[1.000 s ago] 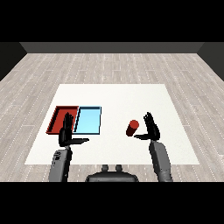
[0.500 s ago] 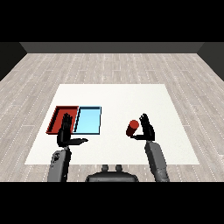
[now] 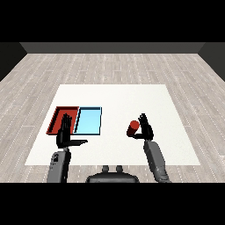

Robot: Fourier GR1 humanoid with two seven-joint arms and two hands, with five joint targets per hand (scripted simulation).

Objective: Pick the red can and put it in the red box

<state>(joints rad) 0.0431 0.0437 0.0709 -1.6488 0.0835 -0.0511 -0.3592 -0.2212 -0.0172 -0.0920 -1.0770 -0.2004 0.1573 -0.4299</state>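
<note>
Fingers (image 3: 143,121) beside red can (image 3: 133,128)

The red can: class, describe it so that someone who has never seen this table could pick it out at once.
Start at the white table and look to its right half, away from the two trays on the left. There the red can stands just left of the robot's right hand, whose fingers are straight up beside it. It is the only small round red thing; the other red item is a flat red tray.

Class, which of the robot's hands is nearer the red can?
The right hand: it is right beside the red can, on the can's right. The left hand is far off to the can's left, by the red tray.
</note>
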